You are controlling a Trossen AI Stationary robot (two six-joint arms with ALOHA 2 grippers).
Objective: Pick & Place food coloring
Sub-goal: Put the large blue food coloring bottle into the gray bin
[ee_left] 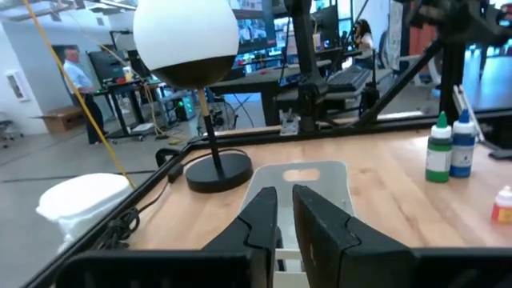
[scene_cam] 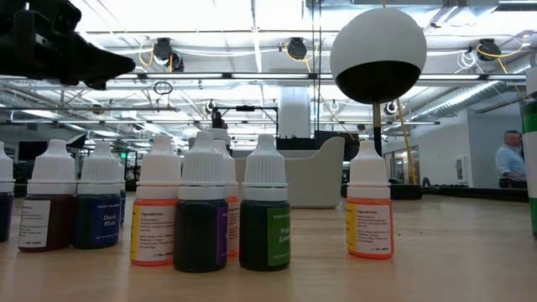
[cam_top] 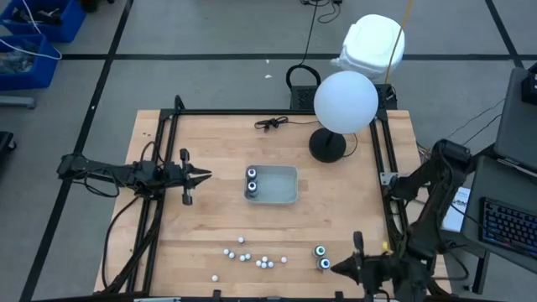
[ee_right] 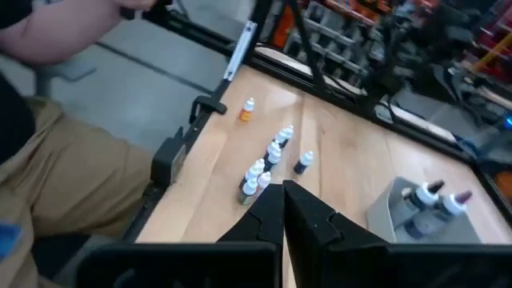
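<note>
Even, bright light falls from overhead: rows of long ceiling light strips [scene_cam: 168, 18] show in the low view and glare almost white. On the pale wooden table top [cam_top: 218, 151] shadows are soft and short. The round white globe lamp on a black stand [cam_top: 345, 101] looks blown out from above, its underside dark from the low camera. The right wrist picture is smeared, perhaps by motion; the small white-capped dropper bottles [ee_right: 264, 168] there are fuzzy. Background rooms are soft.

Low view: the blue-labelled dropper bottle [scene_cam: 98, 220] read "Dark Blue", the orange bottle [scene_cam: 156, 220] showed an "Ingredients:" heading, the green bottle [scene_cam: 267, 225] read "Green"; remaining label print was too small to read.
</note>
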